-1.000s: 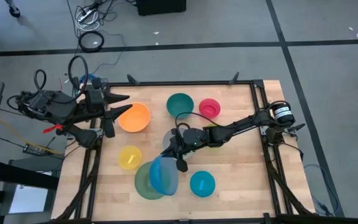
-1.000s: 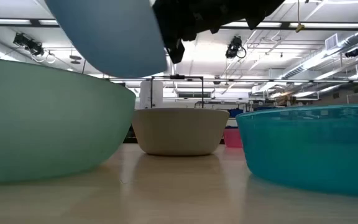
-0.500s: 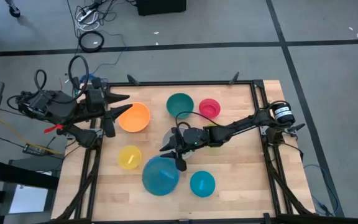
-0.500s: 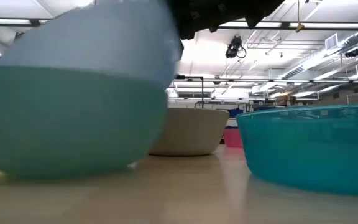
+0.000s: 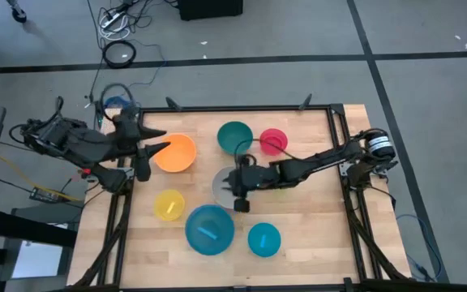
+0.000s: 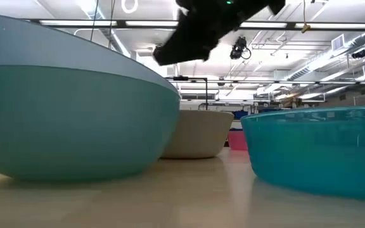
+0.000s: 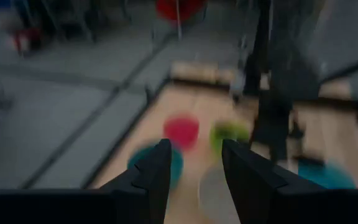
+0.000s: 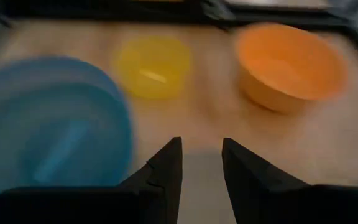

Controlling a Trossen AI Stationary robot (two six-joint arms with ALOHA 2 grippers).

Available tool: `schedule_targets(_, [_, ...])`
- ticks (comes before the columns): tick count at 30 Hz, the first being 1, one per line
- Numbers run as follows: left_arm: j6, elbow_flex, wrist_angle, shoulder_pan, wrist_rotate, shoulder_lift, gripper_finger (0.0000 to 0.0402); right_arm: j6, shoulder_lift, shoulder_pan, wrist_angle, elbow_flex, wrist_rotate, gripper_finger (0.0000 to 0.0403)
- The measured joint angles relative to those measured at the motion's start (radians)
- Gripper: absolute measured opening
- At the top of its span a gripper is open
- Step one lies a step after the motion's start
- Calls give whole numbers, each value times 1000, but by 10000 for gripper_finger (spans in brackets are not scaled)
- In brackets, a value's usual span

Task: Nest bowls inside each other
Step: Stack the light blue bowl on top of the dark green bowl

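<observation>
Bowls (image 5: 210,229) — plain, unlabelled plastic

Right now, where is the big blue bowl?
From above, the blue bowl sits near the table's front edge, between the yellow bowl and the cyan bowl, nested in a pale green one.

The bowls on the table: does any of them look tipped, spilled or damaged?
Nothing stands out. The blue bowl sits upright in the pale green bowl, and the other bowls stand upright on the table.
</observation>
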Motion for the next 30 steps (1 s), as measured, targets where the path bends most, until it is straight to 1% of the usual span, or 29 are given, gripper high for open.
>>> schedule_targets(3, [-171,-20,-197,0,61,10,152,-1,-63,-2,-174,0,29,103])
schedule_targets(5, [-247,-63,-262,0,122,19,152,16,-105,-1,-276,0,28,102])
schedule_targets(6, [-267,-93,-265,0,159,22,152,24,-124,-1,-313,0,28,102])
schedule_targets(9, [-305,-198,-204,-1,252,35,152,52,-172,-1,-399,0,33,102])
schedule_targets(12, [-317,-317,-48,-3,310,61,152,72,-212,6,-423,0,39,102])
schedule_targets(14, [-321,-396,72,-12,377,89,152,82,-237,13,-424,0,38,102])
schedule_targets(17, [-360,-480,175,-32,444,142,152,96,-270,27,-428,0,44,102])
schedule_targets(22, [-464,-516,181,-82,504,241,152,98,-327,58,-436,0,72,102])
schedule_targets(26, [-464,-516,221,-146,569,304,152,100,-385,85,-444,0,103,102])
schedule_targets(30, [-468,-515,253,-190,573,334,152,102,-431,110,-460,0,158,102])
